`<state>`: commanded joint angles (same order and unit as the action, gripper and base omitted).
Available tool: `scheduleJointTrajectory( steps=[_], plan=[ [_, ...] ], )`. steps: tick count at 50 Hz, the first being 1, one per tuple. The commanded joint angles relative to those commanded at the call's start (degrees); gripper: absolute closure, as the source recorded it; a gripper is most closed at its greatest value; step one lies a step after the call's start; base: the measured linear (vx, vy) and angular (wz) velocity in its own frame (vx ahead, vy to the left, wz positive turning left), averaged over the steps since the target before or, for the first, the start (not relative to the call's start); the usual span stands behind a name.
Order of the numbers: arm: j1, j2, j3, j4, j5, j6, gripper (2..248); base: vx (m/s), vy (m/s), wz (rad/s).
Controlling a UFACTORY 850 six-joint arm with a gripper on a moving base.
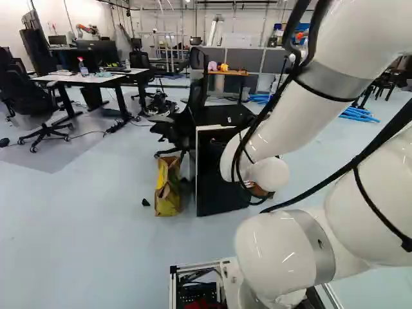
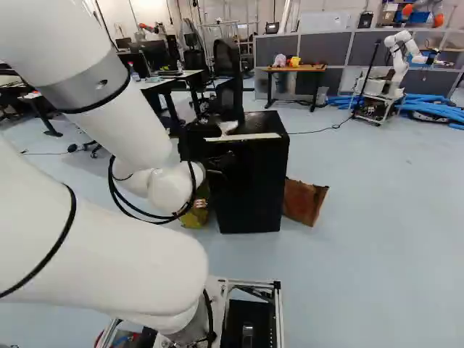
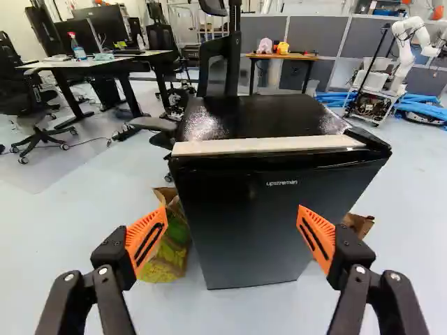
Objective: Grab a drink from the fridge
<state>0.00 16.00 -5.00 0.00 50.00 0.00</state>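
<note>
The black fridge [image 2: 250,185] stands ahead of the arm, its door shut in the wrist view, where its front [image 3: 258,216] faces me. A pale strip [image 3: 265,144] runs along the top front edge. No drink shows; the inside is hidden behind the door. In the right base view my gripper [image 2: 220,162] appears as a dark shape before the upper part of the fridge. The wrist view shows the gripper [image 3: 231,227] open, its orange pads wide apart, with nothing held and the fridge front beyond them.
A yellow and brown bag [image 1: 168,187] is on the floor beside the fridge, with a brown one [image 2: 303,201] on its other side. An office chair [image 3: 218,66] stands behind the fridge. Desks [image 1: 96,78] and chairs lie farther off. Another robot [image 2: 397,61] stands near blue tubes [image 2: 435,109].
</note>
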Motion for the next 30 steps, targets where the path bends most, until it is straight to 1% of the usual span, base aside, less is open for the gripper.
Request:
scheduleJointTrajectory(
  steps=[13, 30],
  plan=[
    [0.00, 0.00, 0.00, 0.00, 0.00, 0.00, 3, 0.063, 0.026, -0.028],
    [0.00, 0.00, 0.00, 0.00, 0.00, 0.00, 3, 0.018, 0.014, -0.025]
  ],
)
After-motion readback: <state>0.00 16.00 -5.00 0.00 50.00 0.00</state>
